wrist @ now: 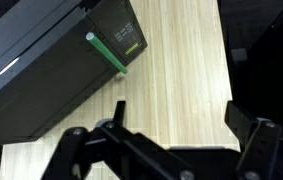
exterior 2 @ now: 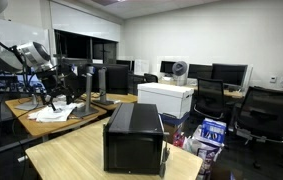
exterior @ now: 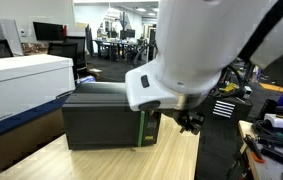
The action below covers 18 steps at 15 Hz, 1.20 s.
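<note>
A black box-shaped appliance (exterior: 101, 120) (exterior 2: 133, 135) (wrist: 51, 70) with a green handle (wrist: 106, 52) on its front stands on a light wooden table (wrist: 176, 70). My gripper (wrist: 179, 125) hangs open above the bare wood beside the appliance's front corner, a little apart from it. Its two dark fingers stand wide with nothing between them. In an exterior view the white arm fills the middle and the gripper (exterior: 191, 122) shows below it, next to the handle (exterior: 143, 128). In an exterior view the arm and gripper (exterior 2: 53, 92) are at far left.
A large white box (exterior: 21, 85) (exterior 2: 166, 98) stands next to the appliance. The table's edge (wrist: 221, 60) runs close to the gripper, with dark floor beyond. A cluttered desk (exterior 2: 56, 112), office chairs (exterior 2: 266, 110) and monitors (exterior 2: 226, 73) surround the table.
</note>
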{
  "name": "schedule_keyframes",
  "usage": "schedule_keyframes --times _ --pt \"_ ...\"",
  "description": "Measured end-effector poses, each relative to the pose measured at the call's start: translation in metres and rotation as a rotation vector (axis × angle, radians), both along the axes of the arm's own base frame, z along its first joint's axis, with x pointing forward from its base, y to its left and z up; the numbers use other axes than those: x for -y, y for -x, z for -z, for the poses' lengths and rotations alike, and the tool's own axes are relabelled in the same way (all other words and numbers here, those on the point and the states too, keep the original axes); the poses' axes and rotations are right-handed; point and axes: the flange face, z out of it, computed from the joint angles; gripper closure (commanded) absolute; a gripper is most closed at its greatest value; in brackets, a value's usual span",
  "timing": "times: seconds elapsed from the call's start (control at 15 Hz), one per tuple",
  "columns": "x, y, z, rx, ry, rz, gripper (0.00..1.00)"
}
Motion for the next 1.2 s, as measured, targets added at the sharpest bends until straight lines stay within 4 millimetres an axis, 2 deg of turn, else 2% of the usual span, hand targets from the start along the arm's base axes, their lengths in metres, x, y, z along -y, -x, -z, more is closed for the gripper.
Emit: schedule_keyframes --times 0.2,0.67,0.93,1.2 --pt "-0.02 0.002 0.013 -0.003 0.064 -0.116 0.0" --pt "-0.032 -0.008 0.052 0.042 0.186 -0.268 0.0" --pt "-0.03 -0.014 0.073 0.038 0.209 -0.274 0.0" --pt "-0.015 -0.03 0.095 0.01 0.219 -0.229 0.0"
